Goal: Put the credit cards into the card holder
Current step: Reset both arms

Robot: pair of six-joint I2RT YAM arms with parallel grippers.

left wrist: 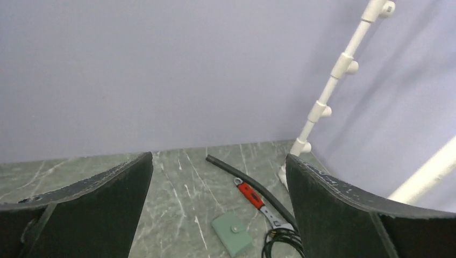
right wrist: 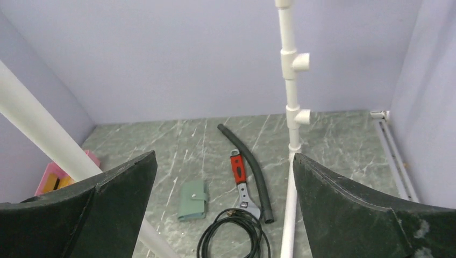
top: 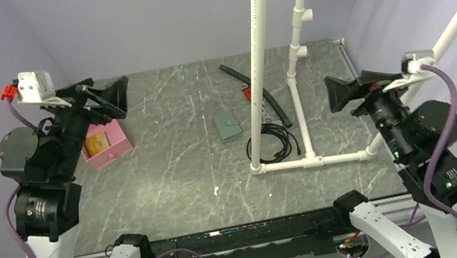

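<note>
Both arms hang above the grey desk, left claw and right claw spread wide, holding nothing. The green card holder lies closed mid-desk; an orange-tan credit card sits in a pink tray at left.

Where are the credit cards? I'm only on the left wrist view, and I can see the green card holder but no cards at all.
Observer: The top view shows an orange-tan card lying in a pink tray, well left of the card holder.
Operator: Is the right gripper carrying anything?
Observer: No. The right gripper is open and empty, raised over the right side.
Operator: What separates it from the card holder?
Observer: The white pipe frame stands between them.
</note>
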